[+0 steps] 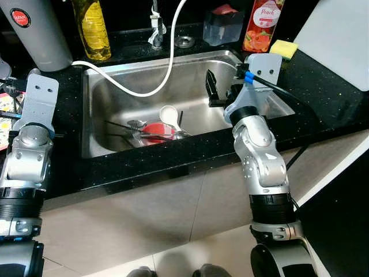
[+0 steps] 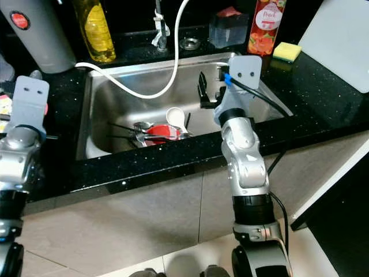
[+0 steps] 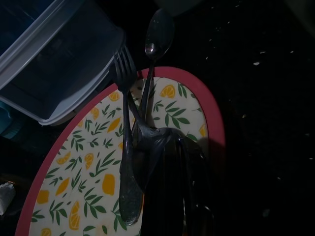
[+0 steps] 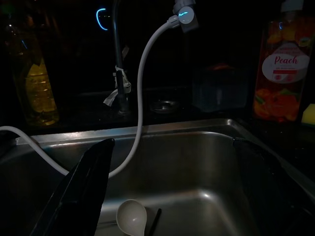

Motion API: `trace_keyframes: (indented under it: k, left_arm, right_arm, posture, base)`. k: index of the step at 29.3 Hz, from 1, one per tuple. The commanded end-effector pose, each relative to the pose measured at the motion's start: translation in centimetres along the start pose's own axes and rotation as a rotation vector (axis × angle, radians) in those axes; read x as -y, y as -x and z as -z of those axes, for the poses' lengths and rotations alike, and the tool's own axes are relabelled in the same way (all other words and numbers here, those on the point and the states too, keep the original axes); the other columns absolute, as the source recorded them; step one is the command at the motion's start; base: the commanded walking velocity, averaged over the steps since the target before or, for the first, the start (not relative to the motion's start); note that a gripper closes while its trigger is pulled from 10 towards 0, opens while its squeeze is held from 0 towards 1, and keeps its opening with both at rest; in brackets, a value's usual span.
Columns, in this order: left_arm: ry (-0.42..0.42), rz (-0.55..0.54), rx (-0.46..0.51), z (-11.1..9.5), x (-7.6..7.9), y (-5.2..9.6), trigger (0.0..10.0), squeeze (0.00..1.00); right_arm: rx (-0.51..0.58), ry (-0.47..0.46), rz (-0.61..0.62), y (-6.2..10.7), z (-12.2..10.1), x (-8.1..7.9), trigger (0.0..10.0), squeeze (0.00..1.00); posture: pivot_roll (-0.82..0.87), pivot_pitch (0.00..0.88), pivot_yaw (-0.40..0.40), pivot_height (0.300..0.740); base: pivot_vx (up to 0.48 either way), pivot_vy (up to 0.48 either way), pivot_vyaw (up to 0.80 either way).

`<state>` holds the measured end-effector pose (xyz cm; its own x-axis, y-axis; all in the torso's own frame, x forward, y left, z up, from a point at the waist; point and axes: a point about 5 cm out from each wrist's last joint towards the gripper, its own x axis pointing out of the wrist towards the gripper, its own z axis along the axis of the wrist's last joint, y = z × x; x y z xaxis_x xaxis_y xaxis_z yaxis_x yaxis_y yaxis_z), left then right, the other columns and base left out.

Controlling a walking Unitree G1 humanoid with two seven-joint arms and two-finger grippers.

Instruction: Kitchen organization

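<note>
The steel sink (image 1: 115,86) holds a red bowl (image 1: 157,130), a white scoop (image 1: 169,115) and some metal cutlery (image 1: 135,124) near its front wall. My right gripper (image 1: 225,92) hangs open over the sink's right side, above and to the right of that pile, with nothing between its fingers. The scoop (image 4: 131,216) lies below it in the right wrist view. My left gripper (image 3: 172,147) is over the counter left of the sink, just above a lemon-patterned plate with a red rim (image 3: 88,187). A fork (image 3: 125,147) and a spoon (image 3: 156,34) lie on that plate.
A white hose (image 1: 167,63) loops from the tap into the sink. Along the back stand an oil bottle (image 1: 92,29), a grey cylinder (image 1: 34,34), a clear box (image 1: 223,26), a peach soap bottle (image 1: 262,23) and a yellow sponge (image 1: 283,48). A clear plastic container (image 3: 54,64) sits beside the plate.
</note>
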<state>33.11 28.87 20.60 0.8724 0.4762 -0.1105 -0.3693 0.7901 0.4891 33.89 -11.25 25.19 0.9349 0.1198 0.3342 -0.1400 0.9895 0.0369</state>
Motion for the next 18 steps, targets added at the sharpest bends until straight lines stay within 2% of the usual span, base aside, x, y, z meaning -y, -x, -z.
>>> trace_keyframes:
  k: [1,4,5,6,7,8,11,14,15,16,18]
  left_arm:
    - [-0.040,-0.019,-0.018,0.7,-0.7,-0.1,0.0,0.00]
    - [-0.044,-0.028,-0.013,0.8,-0.9,-0.1,0.0,0.00]
    - [-0.048,-0.044,-0.010,0.7,-1.0,-0.1,1.8,0.00]
    - [-0.051,-0.058,-0.003,0.5,-1.3,-0.1,10.0,0.44]
    - [-0.051,-0.058,-0.003,0.5,-1.3,-0.1,10.0,0.44]
    - [-0.049,-0.069,0.001,0.4,-1.5,0.0,10.0,1.00]
    - [-0.084,-0.069,0.013,0.2,-2.1,0.2,10.0,1.00]
    - [-0.194,-0.020,0.005,0.2,-2.7,0.7,10.0,1.00]
    - [-0.194,-0.020,0.005,0.2,-2.7,0.7,10.0,1.00]
    - [-0.230,0.009,-0.002,0.4,-2.9,1.0,10.0,0.00]
    - [-0.257,0.052,-0.010,0.6,-3.1,1.5,10.0,0.00]
  right_arm:
    - [0.006,0.000,-0.002,0.1,0.0,0.1,10.0,0.00]
    - [0.006,-0.001,-0.004,0.1,0.0,0.0,10.0,0.00]
    - [0.006,-0.002,-0.006,0.1,0.0,-0.1,10.0,0.00]
    - [0.006,-0.002,-0.007,0.1,0.0,-0.1,10.0,0.00]
    - [0.006,-0.002,-0.007,0.1,0.0,-0.1,10.0,0.00]
    - [0.006,-0.002,-0.008,0.1,0.0,-0.1,10.0,0.00]
    - [0.005,-0.002,-0.007,0.1,0.0,-0.1,10.0,0.00]
    - [0.004,-0.002,-0.005,0.2,0.1,-0.1,10.0,0.00]
    - [0.004,-0.002,-0.005,0.2,0.1,-0.1,10.0,0.00]
    - [0.003,-0.002,-0.003,0.2,0.1,0.0,10.0,0.00]
    - [0.001,-0.004,-0.001,0.3,0.2,0.0,10.0,0.00]
  posture:
    - [0.01,0.000,0.017,0.740]
    - [0.01,0.000,0.016,0.740]
    - [0.01,0.000,0.016,0.740]
    - [0.01,0.000,0.017,0.740]
    - [0.01,0.000,0.017,0.740]
    - [0.01,0.000,0.018,0.740]
    - [0.01,0.000,0.020,0.740]
    - [0.01,0.000,0.024,0.740]
    - [0.01,0.000,0.024,0.740]
    - [0.01,0.000,0.024,0.740]
    - [0.02,0.000,0.027,0.740]
  base:
    - [0.000,0.000,0.00]
    - [0.000,0.000,0.00]
    - [0.000,0.000,0.00]
    - [0.000,0.000,0.00]
    - [0.000,0.000,0.00]
    - [0.000,0.000,0.00]
    - [0.000,0.000,0.00]
    - [0.000,0.000,0.00]
    - [0.000,0.000,0.00]
    - [0.000,0.000,0.00]
    - [0.000,0.000,0.00]
